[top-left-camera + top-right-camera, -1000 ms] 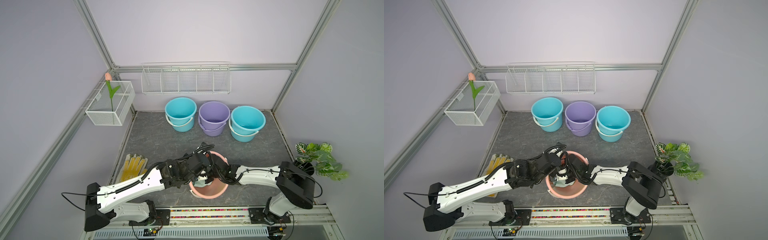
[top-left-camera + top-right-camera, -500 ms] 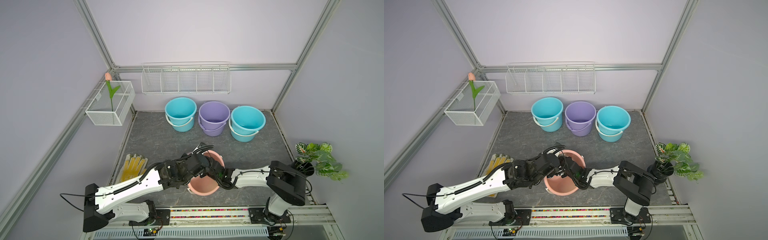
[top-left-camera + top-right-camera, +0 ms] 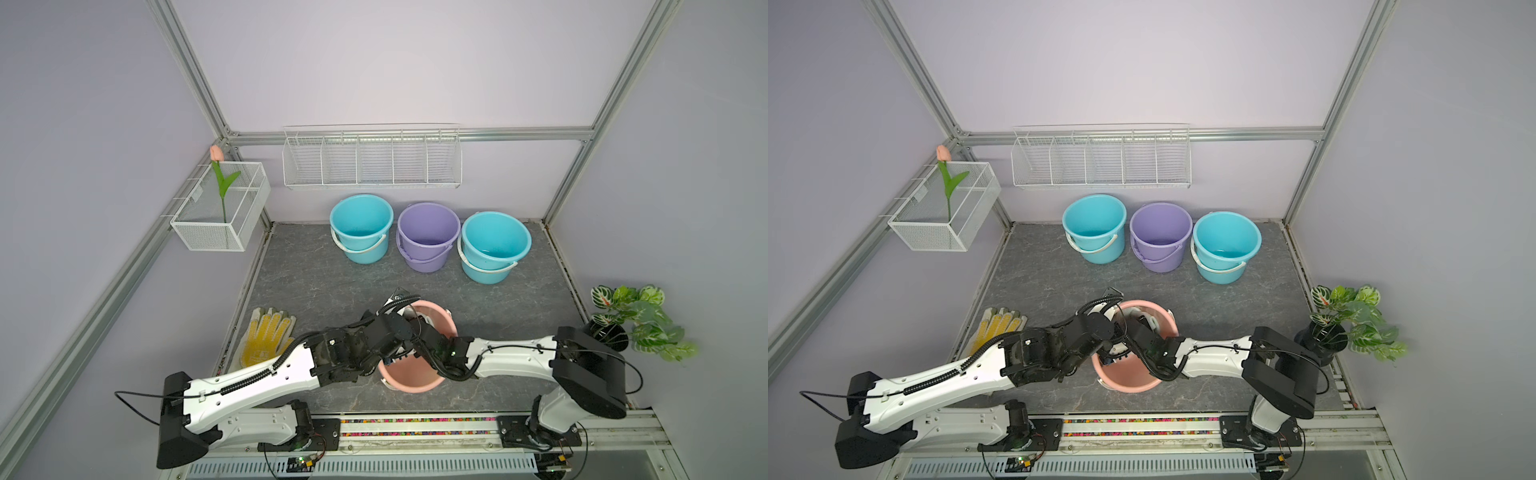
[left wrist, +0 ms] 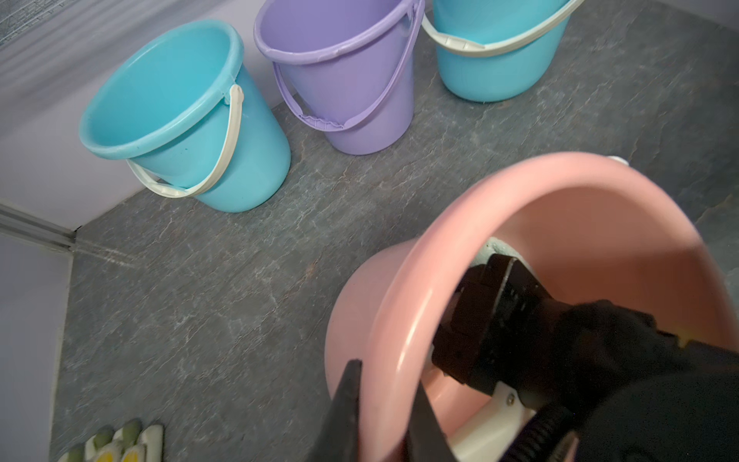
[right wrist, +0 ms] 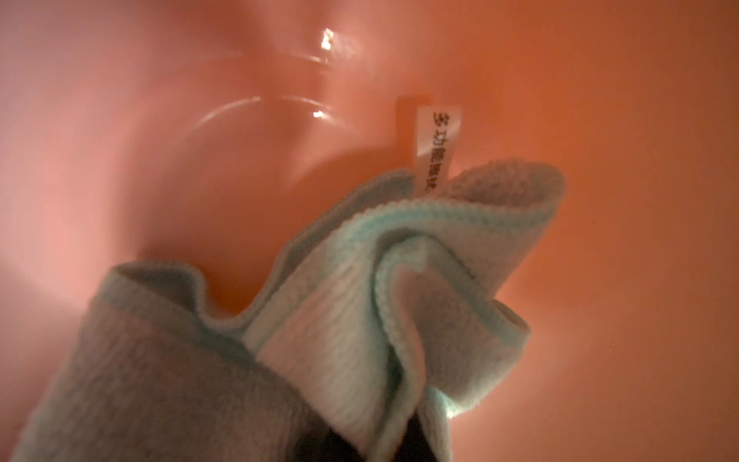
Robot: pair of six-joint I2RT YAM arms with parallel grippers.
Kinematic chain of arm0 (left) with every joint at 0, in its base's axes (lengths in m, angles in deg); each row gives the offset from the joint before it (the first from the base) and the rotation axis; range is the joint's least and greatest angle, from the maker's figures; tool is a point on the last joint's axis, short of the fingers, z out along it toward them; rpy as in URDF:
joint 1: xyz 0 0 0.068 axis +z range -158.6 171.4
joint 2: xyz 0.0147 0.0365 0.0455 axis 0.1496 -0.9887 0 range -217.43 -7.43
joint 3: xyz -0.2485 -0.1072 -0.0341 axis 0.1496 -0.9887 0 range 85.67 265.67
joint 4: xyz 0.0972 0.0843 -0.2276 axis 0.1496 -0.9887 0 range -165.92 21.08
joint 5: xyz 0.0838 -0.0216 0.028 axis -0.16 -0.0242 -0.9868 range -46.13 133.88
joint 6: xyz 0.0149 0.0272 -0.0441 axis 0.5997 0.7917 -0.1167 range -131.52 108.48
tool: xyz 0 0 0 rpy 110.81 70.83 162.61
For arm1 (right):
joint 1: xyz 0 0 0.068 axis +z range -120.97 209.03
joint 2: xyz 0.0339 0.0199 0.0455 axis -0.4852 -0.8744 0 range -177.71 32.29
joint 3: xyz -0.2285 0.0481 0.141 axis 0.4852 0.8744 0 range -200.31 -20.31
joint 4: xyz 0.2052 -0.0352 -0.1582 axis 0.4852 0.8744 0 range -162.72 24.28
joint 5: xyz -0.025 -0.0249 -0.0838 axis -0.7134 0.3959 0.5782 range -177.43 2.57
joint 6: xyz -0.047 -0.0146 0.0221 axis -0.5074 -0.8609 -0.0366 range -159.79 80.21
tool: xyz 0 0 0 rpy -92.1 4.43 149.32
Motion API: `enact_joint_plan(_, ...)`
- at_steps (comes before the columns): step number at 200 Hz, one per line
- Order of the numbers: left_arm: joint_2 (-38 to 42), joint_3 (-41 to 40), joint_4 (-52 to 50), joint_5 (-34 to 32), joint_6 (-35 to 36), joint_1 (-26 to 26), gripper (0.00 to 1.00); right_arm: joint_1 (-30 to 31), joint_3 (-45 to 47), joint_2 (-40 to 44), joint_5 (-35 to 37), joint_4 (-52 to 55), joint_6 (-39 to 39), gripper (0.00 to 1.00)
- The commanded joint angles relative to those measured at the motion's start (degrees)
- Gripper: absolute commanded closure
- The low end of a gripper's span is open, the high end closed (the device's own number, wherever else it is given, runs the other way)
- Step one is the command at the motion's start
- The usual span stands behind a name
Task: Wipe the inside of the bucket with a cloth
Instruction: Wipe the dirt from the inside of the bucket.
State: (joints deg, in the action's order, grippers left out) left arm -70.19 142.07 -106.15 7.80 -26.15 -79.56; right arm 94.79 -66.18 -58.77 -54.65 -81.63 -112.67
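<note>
Our right gripper (image 4: 496, 268) is closed on the bunched mint cloth (image 5: 320, 320), well down inside the pink bucket (image 3: 434, 318). Our left gripper (image 4: 384, 416) is clamped on the bucket's rim. The bucket sits mid-way along the front edge of the grey surface (image 3: 332, 291). If we press hard, the rim may slip free and the bucket may tip, or the cloth may drag out of our pinch.

Pink bucket (image 3: 444, 321) mouth crowded: my right arm (image 3: 511, 361) goes in with the bunched cloth (image 5: 360, 312), and my left pincer (image 4: 386, 384) straddles the far-left rim. Open floor (image 3: 332, 291) beyond, passable up to the far bucket row (image 3: 426, 259). Glove (image 3: 266, 338) lies near left, plant (image 3: 636, 320) blocks the right edge.
</note>
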Motion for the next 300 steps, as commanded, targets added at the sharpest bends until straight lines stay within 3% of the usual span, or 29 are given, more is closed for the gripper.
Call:
enact_joint_plan(1,3.4,-3.1,10.3,0.6,-1.7,-0.7,1.0,0.9,-1.6,4.7,-1.8,15.0,3.1,0.93)
enact_joint_plan(28,7.6,-8.3,17.2,0.4,-0.7,-0.7,1.0,0.7,-3.1,9.2,-8.9,29.8,8.5,0.93)
enact_joint_plan(59,9.6,-13.8,25.5,2.6,0.7,-0.7,1.0,0.0,-6.8,12.3,-23.7,42.1,13.6,0.93)
enact_joint_plan(83,9.6,-15.3,28.1,4.3,0.8,-0.7,1.0,-0.9,-6.8,13.4,-31.4,41.5,15.6,0.93)
enact_joint_plan(108,9.3,-15.7,29.0,6.1,0.8,-0.7,1.0,-1.0,-4.9,13.1,-33.0,33.6,16.3,0.93)
enact_joint_plan(159,8.7,-16.1,30.3,10.1,0.9,-0.7,1.0,-1.0,1.7,8.6,-24.3,4.5,16.6,0.93)
enact_joint_plan(231,9.1,-16.3,29.4,10.2,0.6,-0.7,1.0,-1.0,3.7,-3.2,-6.5,-32.6,8.9,0.93)
enact_joint_plan(268,9.9,-16.3,28.3,9.2,0.5,-0.7,1.0,-0.9,3.4,-5.9,0.7,-37.0,4.5,0.93)
enact_joint_plan(300,10.2,-16.2,26.6,6.6,-0.5,-0.7,1.0,-0.9,3.3,-5.7,7.6,-31.9,0.0,0.93)
